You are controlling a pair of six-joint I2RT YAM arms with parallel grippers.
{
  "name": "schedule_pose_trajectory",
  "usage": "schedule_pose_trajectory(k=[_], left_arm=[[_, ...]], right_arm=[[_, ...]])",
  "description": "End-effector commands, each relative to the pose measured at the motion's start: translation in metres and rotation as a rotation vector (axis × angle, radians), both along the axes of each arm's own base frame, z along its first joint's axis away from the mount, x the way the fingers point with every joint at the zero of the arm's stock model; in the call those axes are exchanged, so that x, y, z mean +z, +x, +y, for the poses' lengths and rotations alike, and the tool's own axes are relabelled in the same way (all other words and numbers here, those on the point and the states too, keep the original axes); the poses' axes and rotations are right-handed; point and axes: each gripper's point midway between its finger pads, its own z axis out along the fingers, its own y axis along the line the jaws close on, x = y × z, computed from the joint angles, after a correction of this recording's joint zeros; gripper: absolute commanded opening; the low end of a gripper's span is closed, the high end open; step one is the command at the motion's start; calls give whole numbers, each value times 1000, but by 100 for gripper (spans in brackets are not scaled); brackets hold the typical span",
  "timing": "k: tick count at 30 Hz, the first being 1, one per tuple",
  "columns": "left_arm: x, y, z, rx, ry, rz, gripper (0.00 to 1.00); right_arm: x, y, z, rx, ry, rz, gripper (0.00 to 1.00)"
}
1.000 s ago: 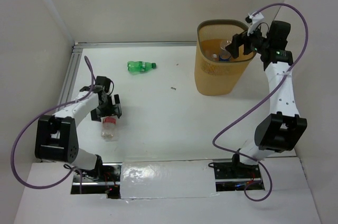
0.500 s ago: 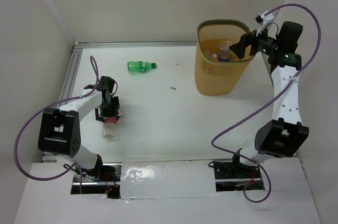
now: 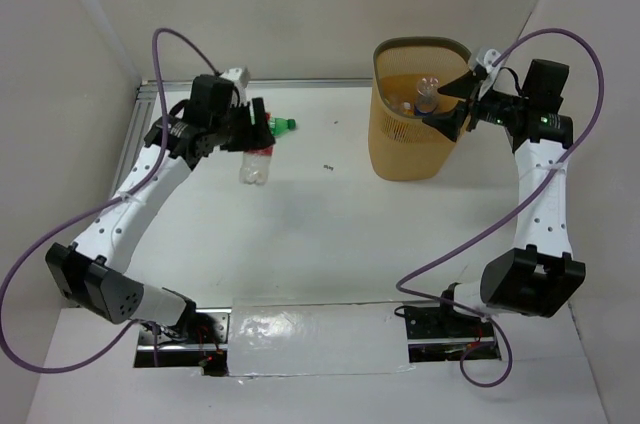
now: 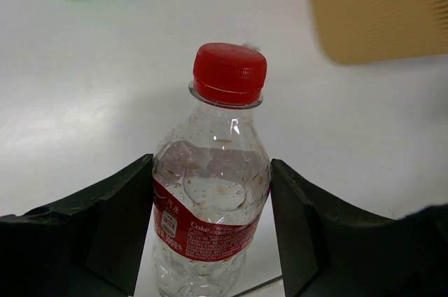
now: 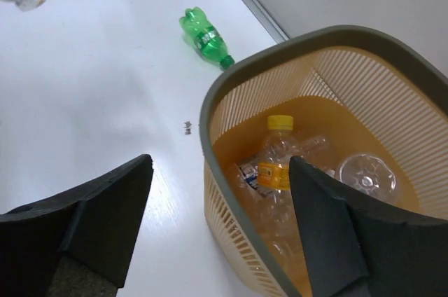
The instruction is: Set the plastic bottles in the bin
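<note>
My left gripper [image 4: 210,241] is shut on a clear plastic bottle [image 4: 213,199] with a red cap and red label, one finger against each side. In the top view this bottle [image 3: 254,166] hangs under the raised left gripper [image 3: 255,139], above the table's back left. A green bottle [image 3: 284,125] lies just behind it on the table. The orange-tan bin [image 3: 420,44] stands at the back right with bottles [image 3: 426,96] inside. My right gripper [image 5: 220,171] is open and holds nothing, hovering at the bin's [image 5: 210,122] rim over a yellow-capped bottle [image 5: 276,164].
A small dark speck [image 3: 327,167] lies on the white table between the green bottle and the bin. White walls close in the left, back and right sides. A metal rail [image 3: 135,134] runs along the left edge.
My left gripper closed on the red-capped bottle and lifted it up and back toward the green bottle. My right gripper stayed beside the bin, its fingers narrowing a little.
</note>
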Motion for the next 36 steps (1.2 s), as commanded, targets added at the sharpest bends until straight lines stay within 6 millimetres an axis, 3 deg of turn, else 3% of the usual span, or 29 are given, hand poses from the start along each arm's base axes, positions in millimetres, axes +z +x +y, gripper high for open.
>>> schedule_pose_trajectory(k=[1,4,5,6,7,9,11,12,13,14,16,17,18,23,24,28,32,33,36], left_arm=[[67,6,-62,-172,-184,-147,21],[131,15,-113,-298,-302,-304,21],[169,15,-124,-336,-348,-387,21],[168,25,-142,-367,-361,-390,21],[181,24,-158,-408,-388,-422,21],[211,35,-186,-461,-467,-501,21],[227,38,-206,-489,-527,-551,21],[249,41,-214,-511,-595,-620,21],[254,41,-223,-521,-630,-643,21],[250,51,-231,-517,-653,-651,21],[263,56,-245,-520,-742,-697,21],[253,68,-254,-516,-756,-689,22],[254,74,-257,-504,-778,-696,22],[256,92,-284,-474,-963,-708,24],[262,91,-283,-480,-974,-731,24],[251,110,-295,-402,-950,-754,28],[230,125,-300,-326,-874,-762,42],[215,134,-304,-312,-846,-745,46],[194,144,-306,-289,-787,-714,68]], right_arm=[[7,-28,13,88,6,-50,84],[5,-32,9,58,-5,-52,64],[1,-32,9,59,-6,-48,54],[-2,-36,10,52,-8,-38,48],[2,-38,9,45,-22,-59,44],[-9,-45,11,56,-36,-49,41],[-14,-54,12,55,-48,-37,40],[-16,-55,12,62,-65,-55,40],[-18,-59,13,67,-71,-56,45],[-24,-65,14,63,-77,-40,49],[-32,-68,15,68,-82,-35,56],[-32,-73,16,71,-82,-28,66],[-38,-73,15,67,-89,-20,69],[-55,-88,19,79,-84,24,71],[-56,-89,20,80,-80,37,71],[-73,-98,21,89,-86,76,73],[-80,-104,23,98,-86,94,82],[-79,-107,23,101,-92,85,83],[-82,-108,23,104,-93,87,90]])
